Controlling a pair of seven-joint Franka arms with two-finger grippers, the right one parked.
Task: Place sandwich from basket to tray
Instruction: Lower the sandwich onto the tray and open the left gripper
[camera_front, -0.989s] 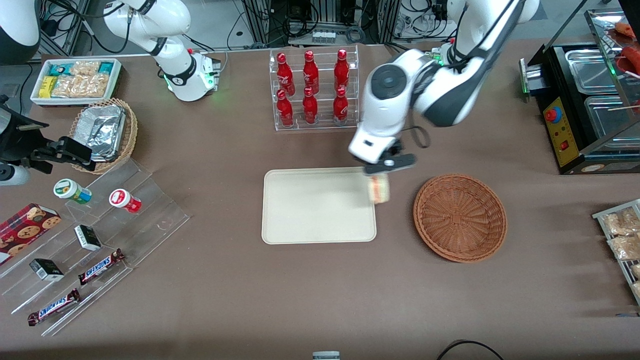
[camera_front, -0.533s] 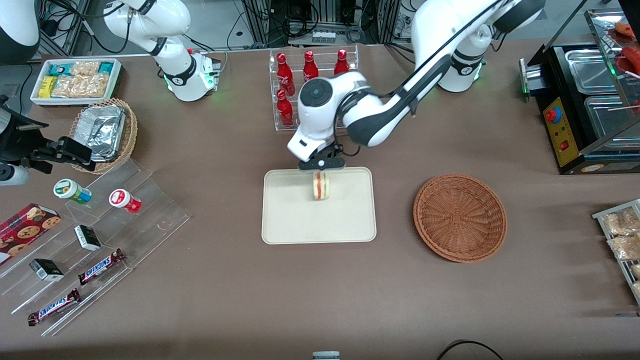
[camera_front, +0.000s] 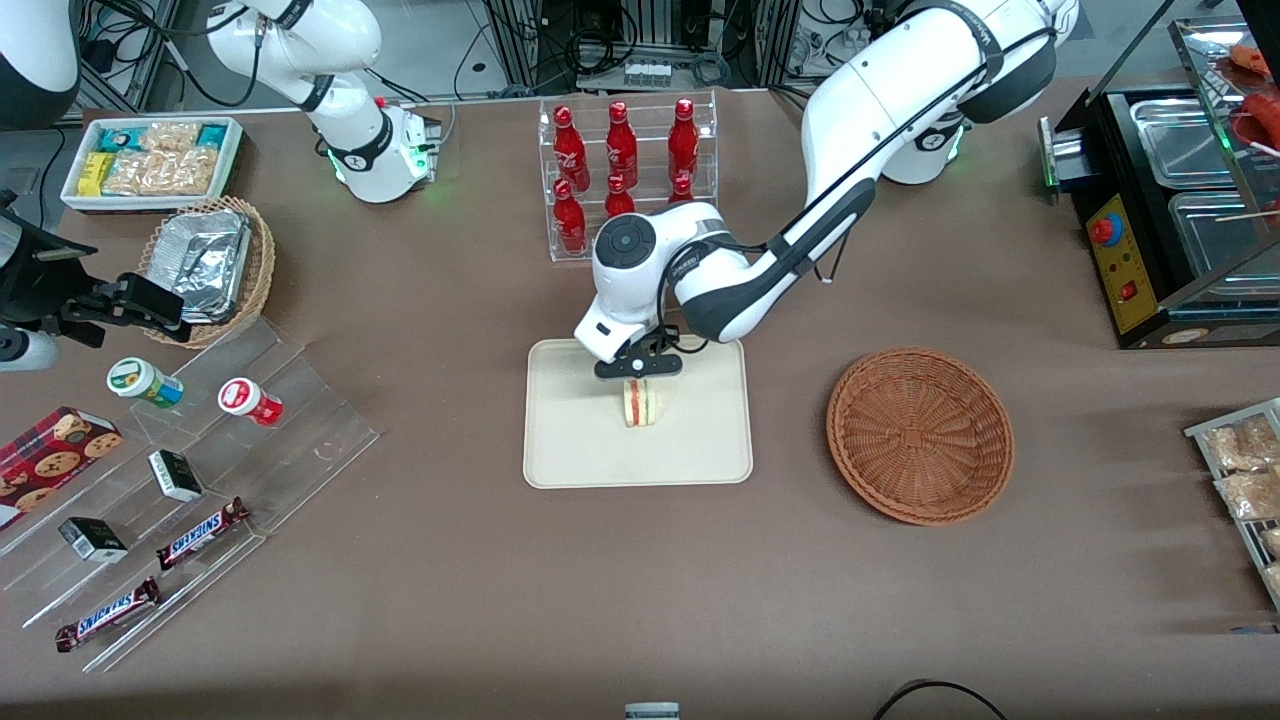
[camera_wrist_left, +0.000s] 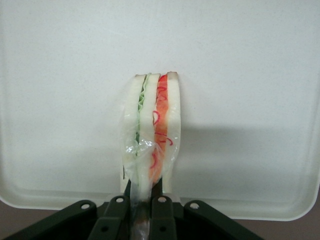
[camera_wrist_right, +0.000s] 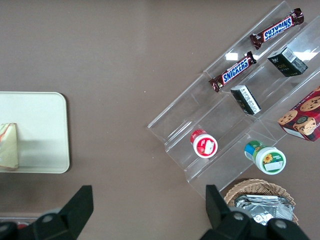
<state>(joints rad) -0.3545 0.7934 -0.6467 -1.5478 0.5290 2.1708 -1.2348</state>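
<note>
Having swung from the tray's edge nearest the basket (camera_front: 920, 435) to a spot over the tray's middle, now lowering, with the gripper (camera_front: 638, 368) carrying the sandwich (camera_front: 640, 402) down toward the tray (camera_front: 570, 440). Pinching the sandwich's clear wrapper at one end between the fingers (camera_wrist_left: 161, 212), nearly closed on the thin film, so that the bread itself is not being squashed. Hanging the wedge cut side out from that grip, red and green layers showing, which is keeping the filling from spilling. Hovering just at or barely above the tray surface; contact cannot be told for sure, though the shadow sits tight beside the sandwich (camera_wrist_left: 152, 145) in the wrist view. Leaving the basket empty, well apart toward the working arm's end of the table. Aiming for the tray's centre, probably to leave margin from the low rim (camera_wrist_left: 260, 212) when letting go. Judging the carry nearly finished: only settling and releasing left, with a tip-over on release being the likely risk.
</note>
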